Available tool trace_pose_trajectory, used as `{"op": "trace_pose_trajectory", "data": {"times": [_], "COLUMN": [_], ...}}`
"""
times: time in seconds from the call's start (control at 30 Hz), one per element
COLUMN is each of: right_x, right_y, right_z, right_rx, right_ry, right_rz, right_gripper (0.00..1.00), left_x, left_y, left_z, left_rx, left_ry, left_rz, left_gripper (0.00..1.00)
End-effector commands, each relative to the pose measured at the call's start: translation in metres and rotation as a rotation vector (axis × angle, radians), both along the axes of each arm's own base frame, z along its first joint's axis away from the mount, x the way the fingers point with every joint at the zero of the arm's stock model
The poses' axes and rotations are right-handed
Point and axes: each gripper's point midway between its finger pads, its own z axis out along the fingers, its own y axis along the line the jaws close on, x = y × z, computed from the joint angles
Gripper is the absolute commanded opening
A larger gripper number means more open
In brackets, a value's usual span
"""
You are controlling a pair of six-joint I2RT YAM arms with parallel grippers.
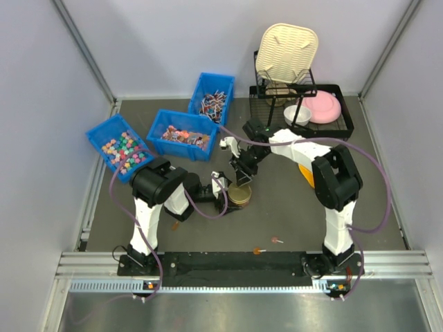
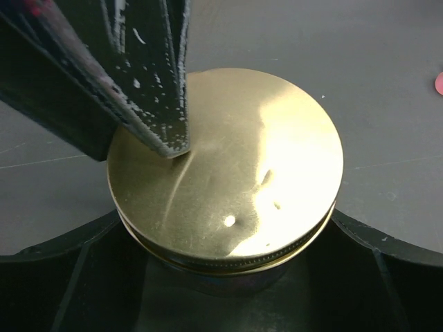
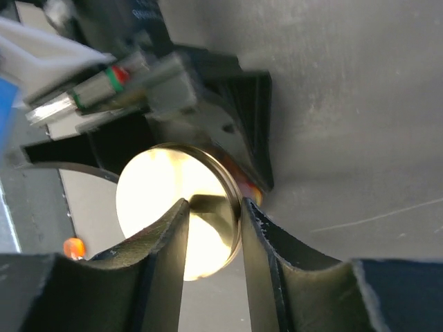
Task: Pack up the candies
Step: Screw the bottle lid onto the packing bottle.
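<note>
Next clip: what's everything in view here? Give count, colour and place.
bins: three, blue, back left of the table
candies: many, mostly red and orange, in the middle bin; a few loose near the arm bases
cube sweets: many, pastel, in the left bin
stick sweets: many, blue and red, in the back bin
jar: one, gold lid on, table centre
rack: one, black wire, back right
ribbed tray: one, cream, upright in the rack
plate: one, pink, in the rack
bowl: one, white, beside the plate
orange item: one, partly hidden under the right arm
left tool: black, around the jar below its lid
right tool: black, over the lid
</note>
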Motion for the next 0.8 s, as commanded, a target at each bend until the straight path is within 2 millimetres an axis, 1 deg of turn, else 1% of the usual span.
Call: {"op": "trace_pose_trajectory", "data": {"times": [0.0, 0.13, 0.2, 0.23, 0.3, 0.33, 0.37, 0.43, 0.6, 0.7, 0.77], "right_x": [-0.005, -0.006, -0.005, -0.005, -0.006, -0.007, -0.008, -0.011, -0.020, -0.026, -0.029], "right_y": [-0.007, -0.010, -0.010, -0.011, -0.012, -0.014, -0.015, -0.020, -0.029, -0.035, -0.037], "right_z": [0.002, -0.005, -0.005, -0.005, -0.003, -0.004, -0.001, -0.003, -0.006, -0.014, -0.015], "right_rx": [0.034, 0.019, 0.018, 0.016, 0.013, 0.010, 0.013, 0.005, -0.011, -0.032, -0.033], "right_ry": [-0.001, 0.007, 0.007, 0.006, -0.002, -0.001, -0.006, -0.002, 0.007, 0.027, 0.036], "right_rz": [0.021, 0.019, 0.017, 0.015, 0.014, 0.014, 0.012, 0.009, 0.007, 0.002, 0.002], "right_gripper": [0.35, 0.34, 0.30, 0.24, 0.18, 0.12, 0.09, 0.06, 0.05, 0.05, 0.05], "left_x": [0.021, 0.021, 0.021, 0.021, 0.021, 0.021, 0.021, 0.022, 0.022, 0.021, 0.022], "left_y": [0.001, 0.000, 0.001, 0.000, 0.000, 0.001, 0.000, 0.001, 0.001, 0.001, 0.001], "left_z": [0.024, 0.024, 0.023, 0.024, 0.024, 0.024, 0.024, 0.025, 0.025, 0.025, 0.024], "left_rx": [-0.094, -0.094, -0.092, -0.093, -0.094, -0.094, -0.094, -0.095, -0.095, -0.095, -0.094], "left_ry": [-0.125, -0.124, -0.122, -0.123, -0.125, -0.126, -0.125, -0.124, -0.126, -0.124, -0.123], "left_rz": [0.077, 0.074, 0.077, 0.075, 0.077, 0.077, 0.075, 0.079, 0.077, 0.077, 0.079], "left_gripper": [0.66, 0.67, 0.66, 0.66, 0.66, 0.66, 0.66, 0.66, 0.66, 0.66, 0.66]}}
